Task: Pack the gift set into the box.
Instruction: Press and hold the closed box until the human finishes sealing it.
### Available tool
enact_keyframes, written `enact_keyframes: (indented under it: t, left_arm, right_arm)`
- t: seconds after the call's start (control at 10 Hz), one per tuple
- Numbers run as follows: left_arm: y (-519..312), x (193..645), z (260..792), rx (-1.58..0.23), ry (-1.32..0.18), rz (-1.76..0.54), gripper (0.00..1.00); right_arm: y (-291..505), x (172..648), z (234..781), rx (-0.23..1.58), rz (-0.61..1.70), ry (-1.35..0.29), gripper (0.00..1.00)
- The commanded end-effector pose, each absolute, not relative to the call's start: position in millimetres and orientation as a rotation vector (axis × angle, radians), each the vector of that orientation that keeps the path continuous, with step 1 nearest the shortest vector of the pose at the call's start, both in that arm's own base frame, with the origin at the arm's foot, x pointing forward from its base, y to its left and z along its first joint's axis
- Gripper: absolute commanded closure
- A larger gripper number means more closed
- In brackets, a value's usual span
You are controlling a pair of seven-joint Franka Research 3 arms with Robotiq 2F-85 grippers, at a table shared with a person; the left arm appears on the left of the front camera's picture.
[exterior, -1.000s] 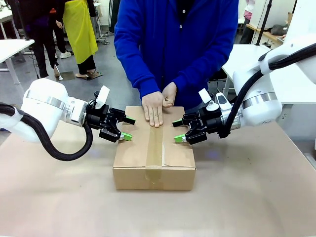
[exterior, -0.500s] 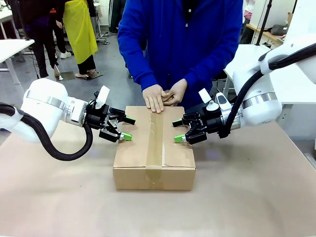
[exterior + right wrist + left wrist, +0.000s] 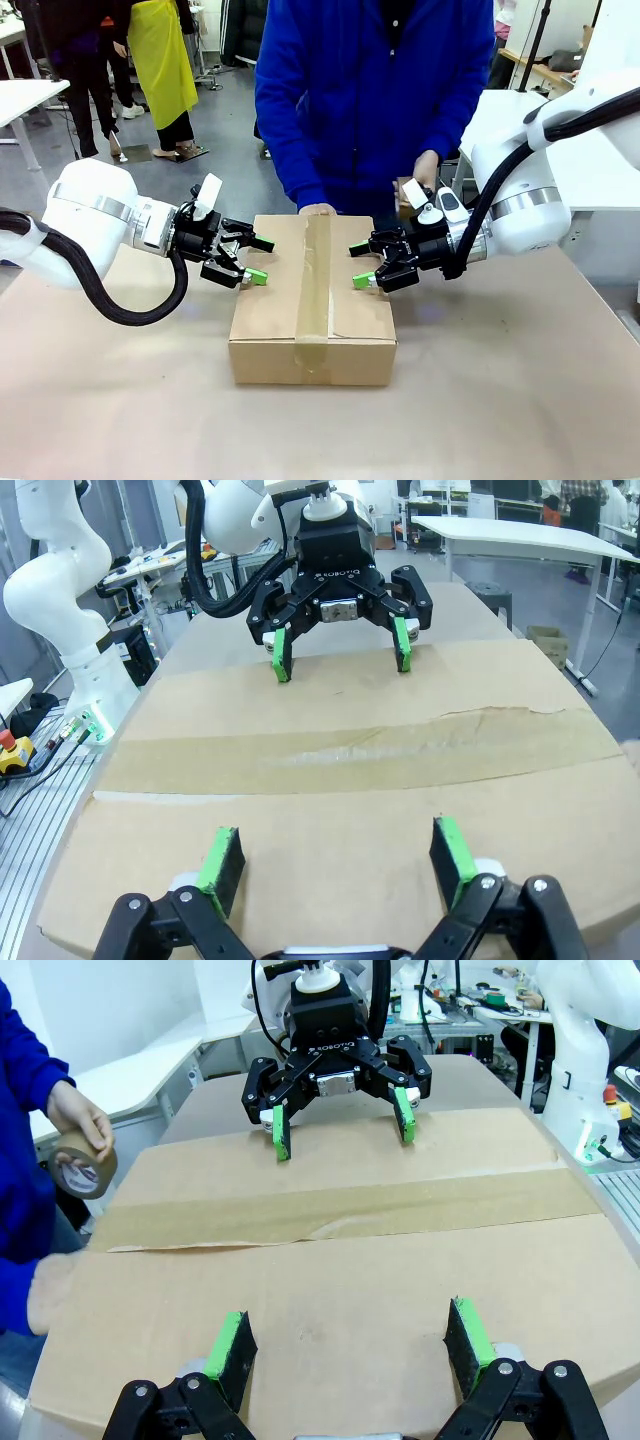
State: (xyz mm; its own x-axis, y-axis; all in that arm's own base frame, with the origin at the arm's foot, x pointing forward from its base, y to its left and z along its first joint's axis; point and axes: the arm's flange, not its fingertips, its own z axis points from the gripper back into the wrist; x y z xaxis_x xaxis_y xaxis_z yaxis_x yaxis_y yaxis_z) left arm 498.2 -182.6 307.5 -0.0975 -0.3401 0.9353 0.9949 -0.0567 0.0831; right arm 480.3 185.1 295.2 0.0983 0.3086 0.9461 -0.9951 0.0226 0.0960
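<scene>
We find the box point(image 3: 312, 300) taped shut, contents hidden. Left claw point(image 3: 250, 262) and right claw point(image 3: 361, 265) spread at its sides; tape roll point(image 3: 82, 1163) partly covered by the person's hand point(image 3: 78, 1117).

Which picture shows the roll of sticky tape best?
The left wrist view: the tape roll is plain there, brown with its hole showing, held in the person's hand beside the box. In the front view only a brown bit peeks out behind the right end effector.
</scene>
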Motion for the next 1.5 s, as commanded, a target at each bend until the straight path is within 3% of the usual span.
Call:
enact_keyframes:
  t: [0.0,0.7,0.8,0.9,1.0,1.2,1.4]
  left_arm:
    - [-181.0,497.6,306.6,-0.929,-0.997,-1.459,0.00]
    - [-182.5,498.2,307.6,-0.930,-0.990,-1.451,0.00]
    - [-179.8,491.4,330.8,-1.021,-0.913,-1.542,0.00]
    - [-146.6,466.6,376.2,-1.221,-0.993,-1.621,0.00]
    - [-111.1,441.0,399.0,-1.294,-1.095,-1.632,0.00]
    - [-49.6,401.5,394.6,-1.192,-1.312,-1.465,0.00]
    - [8.4,381.1,358.9,-1.078,-1.471,-1.130,0.00]
  right_arm:
    - [186.9,480.4,293.4,1.005,1.260,-0.907,0.00]
    - [186.9,480.4,293.4,1.005,1.260,-0.907,0.00]
    - [185.2,480.4,295.4,1.015,1.265,-0.910,0.00]
    - [167.4,457.2,346.3,0.994,1.347,-1.022,0.00]
    - [130.0,433.0,379.8,0.963,1.328,-1.115,0.00]
    - [43.0,385.3,391.4,0.903,1.151,-1.266,0.00]
    - [-35.2,331.4,366.1,0.871,0.955,-1.448,0.00]
